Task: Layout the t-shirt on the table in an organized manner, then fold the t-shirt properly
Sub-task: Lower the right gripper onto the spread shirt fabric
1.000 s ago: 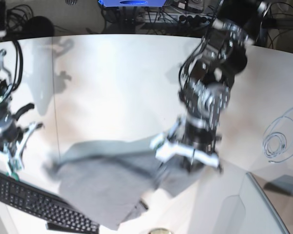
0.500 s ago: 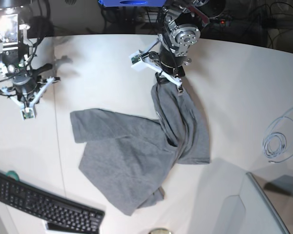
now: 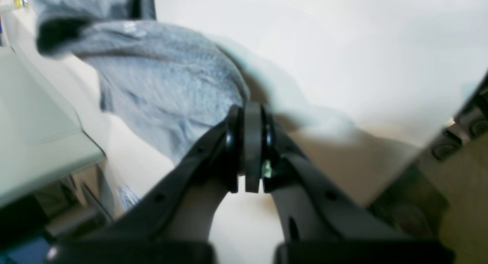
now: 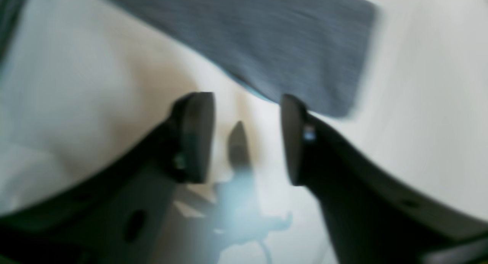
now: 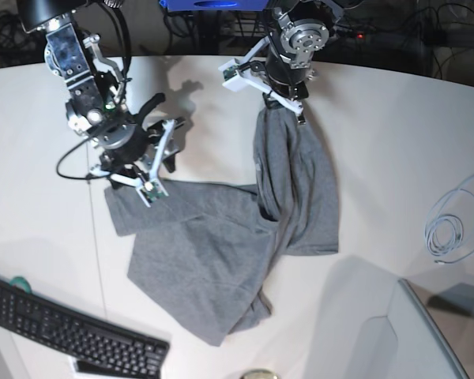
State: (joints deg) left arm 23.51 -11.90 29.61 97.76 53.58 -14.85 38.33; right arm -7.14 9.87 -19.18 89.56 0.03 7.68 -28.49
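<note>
The t-shirt (image 5: pixel 221 245) is spread in a loose, bent shape across the middle of the table (image 5: pixel 379 142). One long strip of cloth is drawn toward the far edge, where its end is pinched in the left gripper (image 5: pixel 278 101); in the left wrist view the jaws are seen pressed together on a fold of grey knit (image 3: pixel 164 92). From that held end the long axis of the strip runs back toward the near edge, then the main body is turned off toward the keyboard (image 5: pixel 67 332) side, ending in a point near the near edge. A second arm of cloth is extended sideways toward the right gripper (image 5: pixel 146 162).

The right gripper is held over that sideways corner with its jaws set apart; nothing is gripped between the fingers (image 4: pixel 194 134), and bare tabletop is seen in the gap, with the cloth edge (image 4: pixel 267 39) lying just beyond the tips.

Open tabletop is available on the far side between the two arms and along the side toward the coiled cable (image 5: pixel 446 229). The near edge is bounded by the keyboard at one corner and by a pale panel (image 5: pixel 395 339) at the other.
</note>
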